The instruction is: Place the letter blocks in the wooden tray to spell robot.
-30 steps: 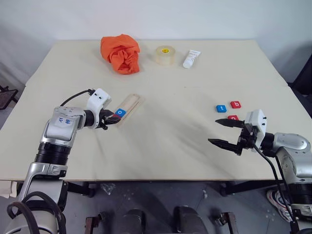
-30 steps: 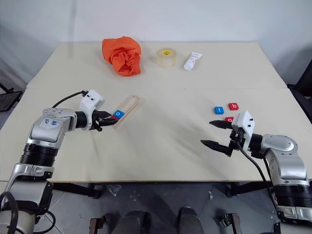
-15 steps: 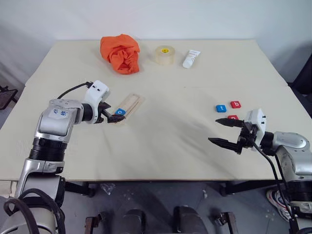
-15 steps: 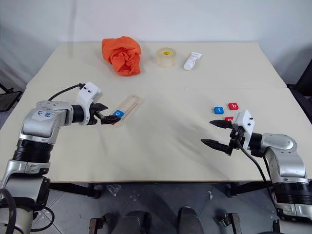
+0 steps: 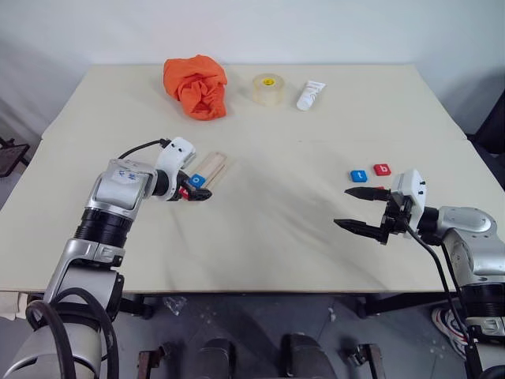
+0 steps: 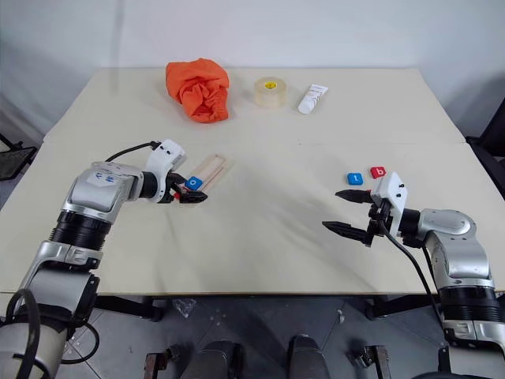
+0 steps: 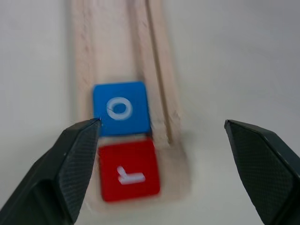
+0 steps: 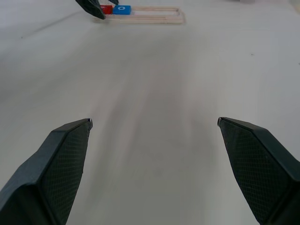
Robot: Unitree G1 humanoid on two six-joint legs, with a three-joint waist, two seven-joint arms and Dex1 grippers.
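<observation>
The wooden tray (image 5: 208, 167) lies left of the table's middle, angled away from me. A red "r" block (image 7: 127, 173) sits at its near end, with a blue "o" block (image 7: 121, 108) right beside it in the tray. My left gripper (image 5: 193, 192) hovers open over that end, its fingers (image 7: 70, 164) either side of the two blocks and holding nothing. On the right lie a blue "t" block (image 5: 358, 175) and a red "b" block (image 5: 382, 169). Just in front of them my right gripper (image 5: 342, 207) stands open and empty, pointing left.
An orange cloth (image 5: 195, 85), a roll of clear tape (image 5: 267, 88) and a white tube (image 5: 310, 95) sit along the far side of the table. Bare tabletop (image 8: 150, 84) stretches between the tray and the right-hand blocks.
My left gripper, shut on the red "r" block a second ago, has opened and left it in the tray, then shifted a little to the right. The right gripper has kept still.
</observation>
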